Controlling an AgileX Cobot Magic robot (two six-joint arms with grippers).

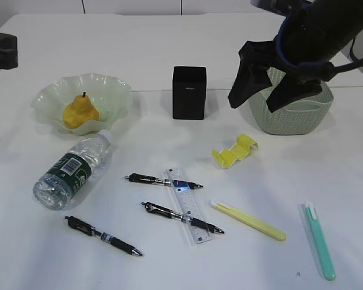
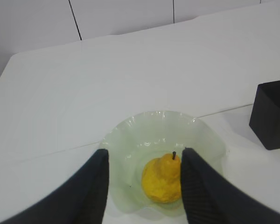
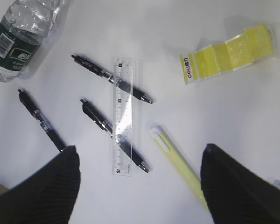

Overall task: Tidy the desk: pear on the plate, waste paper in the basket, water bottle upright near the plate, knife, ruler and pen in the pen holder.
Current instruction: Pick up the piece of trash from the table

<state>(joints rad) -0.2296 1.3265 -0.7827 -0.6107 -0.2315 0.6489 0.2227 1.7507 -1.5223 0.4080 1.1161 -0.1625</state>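
Observation:
The yellow pear [image 1: 80,113] [image 2: 162,179] lies in the ruffled pale green plate [image 1: 112,92] [image 2: 130,126]. My left gripper [image 2: 144,186] hangs part open at the far left edge, holding nothing. The water bottle [image 1: 72,169] [image 3: 18,32] lies on its side in front of the plate. Crumpled yellow waste paper [image 1: 234,151] [image 3: 226,56] sits mid-desk. The clear ruler [image 1: 187,205] [image 3: 122,116] lies across two black pens [image 1: 163,180] [image 3: 112,79]. The black pen holder [image 1: 189,92] stands at the back, the sage basket [image 1: 293,115] to its right. My right gripper [image 1: 263,96] [image 3: 140,186] is open and empty, high in front of the basket.
A third black pen [image 1: 103,235] [image 3: 39,121] lies front left. A slim yellow stick-shaped tool [image 1: 248,220] [image 3: 177,161] and a teal one [image 1: 319,240] lie front right; which is the knife I cannot tell. The left arm's dark body [image 1: 0,51] sits at the far left edge.

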